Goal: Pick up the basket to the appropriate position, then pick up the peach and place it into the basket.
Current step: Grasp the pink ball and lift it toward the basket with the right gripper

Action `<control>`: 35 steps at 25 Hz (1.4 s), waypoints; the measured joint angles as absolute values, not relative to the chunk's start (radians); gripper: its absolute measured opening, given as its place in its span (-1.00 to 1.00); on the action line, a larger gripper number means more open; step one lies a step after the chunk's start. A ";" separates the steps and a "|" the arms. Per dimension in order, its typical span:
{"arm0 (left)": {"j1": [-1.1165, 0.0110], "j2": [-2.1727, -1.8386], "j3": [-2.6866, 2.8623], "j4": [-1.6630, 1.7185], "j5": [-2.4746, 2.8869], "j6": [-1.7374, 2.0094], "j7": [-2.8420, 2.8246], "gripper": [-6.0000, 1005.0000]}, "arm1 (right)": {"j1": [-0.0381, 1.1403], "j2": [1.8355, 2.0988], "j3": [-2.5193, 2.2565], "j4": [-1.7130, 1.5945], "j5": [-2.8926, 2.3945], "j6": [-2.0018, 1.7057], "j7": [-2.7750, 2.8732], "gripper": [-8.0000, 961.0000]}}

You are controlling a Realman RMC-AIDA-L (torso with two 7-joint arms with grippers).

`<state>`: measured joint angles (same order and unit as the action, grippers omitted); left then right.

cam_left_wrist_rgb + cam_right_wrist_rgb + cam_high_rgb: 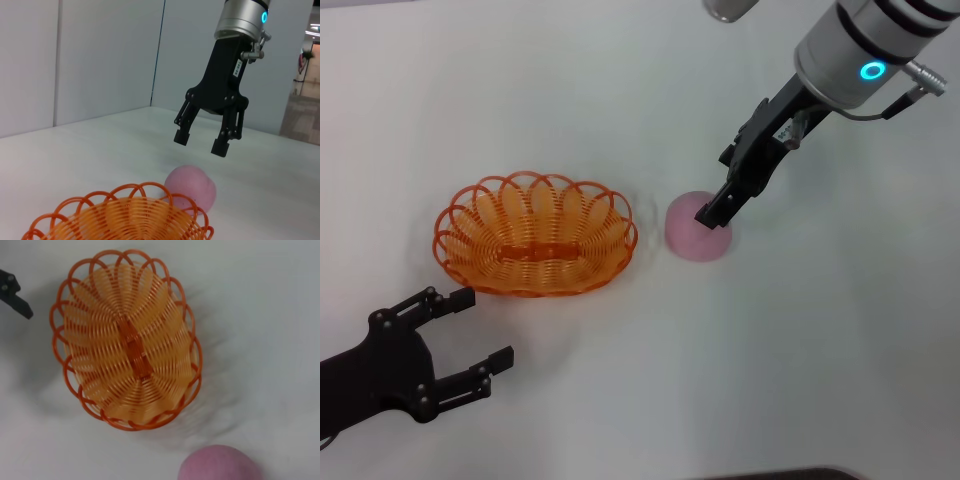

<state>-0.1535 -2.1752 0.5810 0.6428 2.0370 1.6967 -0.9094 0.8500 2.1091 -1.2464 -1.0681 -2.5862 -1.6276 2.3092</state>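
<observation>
My right gripper (202,141) hung just above the peach (697,227) with its fingers spread apart, holding nothing — the peach sat on the white table (820,330), just beside the basket (534,235) on its right. My left gripper (470,333) waited low near the basket's front-left edge — fingers parted, empty, not touching the rim.

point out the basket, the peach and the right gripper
basket (535,277): head view, near side wall
peach (692,240): head view, left side of its top
right gripper (202,143): left wrist view, gap between its open fingertips, above the peach
</observation>
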 joint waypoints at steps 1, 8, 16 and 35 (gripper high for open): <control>-0.154 -2.175 0.581 0.643 2.037 1.696 -0.909 0.64 | 0.850 2.109 -1.254 -1.067 -2.586 -1.624 2.308 0.96; -0.155 -2.175 0.586 0.643 2.037 1.700 -0.910 0.64 | 0.846 2.111 -1.329 -1.053 -2.580 -1.569 2.312 0.96; -0.156 -2.175 0.589 0.643 2.038 1.701 -0.910 0.64 | 0.845 2.109 -1.399 -1.001 -2.528 -1.494 2.325 0.96; -0.161 -2.175 0.589 0.643 2.041 1.702 -0.911 0.64 | 0.865 2.104 -1.450 -0.899 -2.524 -1.411 2.354 0.95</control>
